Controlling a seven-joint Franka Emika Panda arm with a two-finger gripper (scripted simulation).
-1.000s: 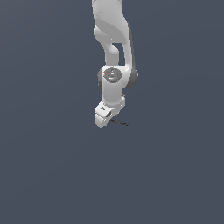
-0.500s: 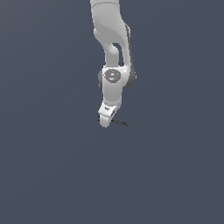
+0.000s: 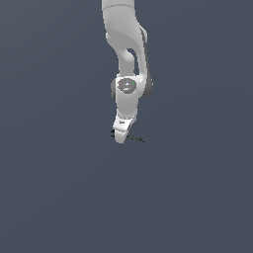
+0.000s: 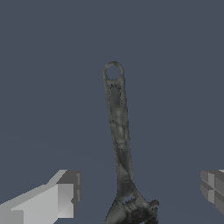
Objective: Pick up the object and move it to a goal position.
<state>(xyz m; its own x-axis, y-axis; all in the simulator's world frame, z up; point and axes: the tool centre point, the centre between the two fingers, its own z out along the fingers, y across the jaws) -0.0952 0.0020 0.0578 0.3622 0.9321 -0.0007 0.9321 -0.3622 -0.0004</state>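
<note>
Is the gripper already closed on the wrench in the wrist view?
No. The two fingers stand wide apart, and the wrench lies between them with clear gaps on either side of its handle.

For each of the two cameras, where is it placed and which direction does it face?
Exterior view: off the arm, facing the white arm and its tool low over a thin dark sliver.
Wrist view: on the wrist, looking down at a dark grey metal wrench between two pale fingers.
Shared: sliver and wrench seem one object; the tool is open around it.
</note>
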